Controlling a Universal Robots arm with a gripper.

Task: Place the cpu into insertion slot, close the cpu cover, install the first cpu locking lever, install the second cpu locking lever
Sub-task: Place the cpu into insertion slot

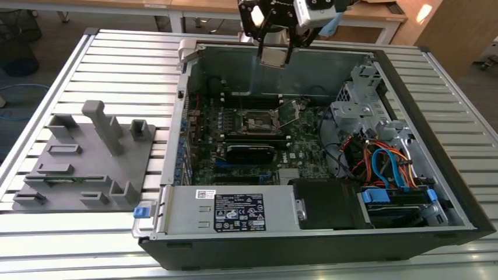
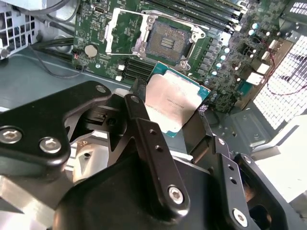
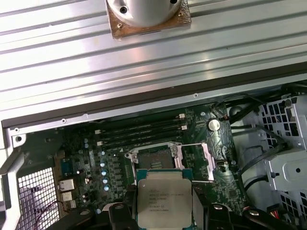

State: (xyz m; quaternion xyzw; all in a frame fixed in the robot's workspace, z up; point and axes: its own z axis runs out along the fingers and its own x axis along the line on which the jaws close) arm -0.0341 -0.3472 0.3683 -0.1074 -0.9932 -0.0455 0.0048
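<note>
My gripper point(image 1: 274, 57) is shut on the cpu point(image 1: 272, 56), a silver-topped square chip with a green edge. It hangs in the air over the inside of the open computer case, in front of the far wall. In both wrist views the cpu point(image 2: 175, 103) point(image 3: 164, 199) sits between the black fingers point(image 2: 140, 103), pinched by two opposite edges. Well below it on the motherboard lies the insertion slot point(image 1: 257, 121) point(image 2: 168, 43) point(image 3: 153, 160), a bare dark square. The cpu cover point(image 1: 293, 112) point(image 2: 122, 31) point(image 3: 197, 160) is swung up and open beside the slot.
The case point(image 1: 186, 64) lies open on a slatted metal table. Long memory slots point(image 3: 141, 132) run beside the socket, and a black card point(image 1: 249, 153) lies on its near side. A labelled power supply point(image 1: 233, 213) and cables point(image 1: 385, 166) sit toward the front. A grey fixture tray point(image 1: 86, 157) is at the exterior view's left.
</note>
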